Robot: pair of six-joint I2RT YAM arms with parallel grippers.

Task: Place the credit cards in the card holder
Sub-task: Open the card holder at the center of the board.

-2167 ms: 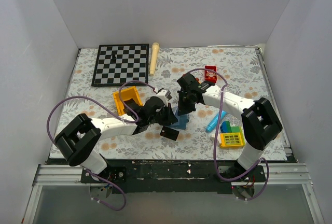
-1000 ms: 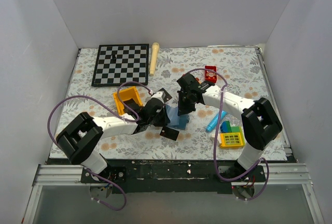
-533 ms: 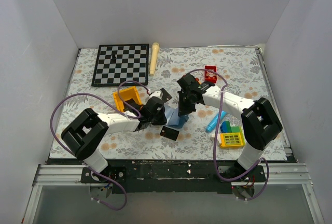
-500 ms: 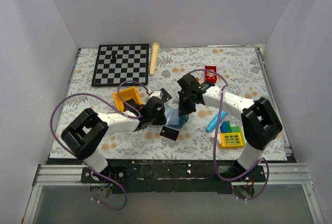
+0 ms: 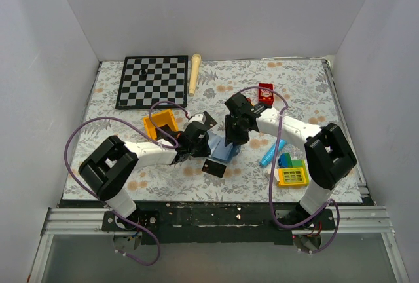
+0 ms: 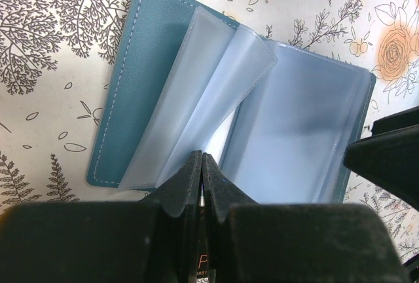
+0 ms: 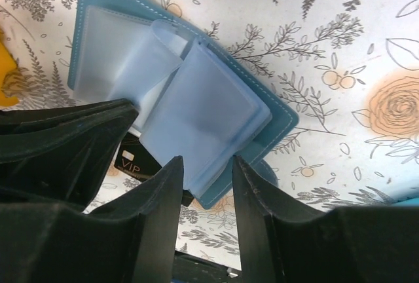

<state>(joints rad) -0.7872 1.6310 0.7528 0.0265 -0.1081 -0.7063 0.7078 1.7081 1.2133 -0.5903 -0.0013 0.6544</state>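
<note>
I'm hovering over the open card holder (image 6: 131,67) on the surface (image 6: 39,67), left jaws pressed together at its middle sleeves (nipping one? can't tell), right jaws spread over its edge, loose credit card (image 7: 134,160) lying just left of those.

The card holder (image 6: 141,67) is slate-blue, paler inside; the tablecloth (image 6: 52,47) shows grey leaves, orange roses.
</note>
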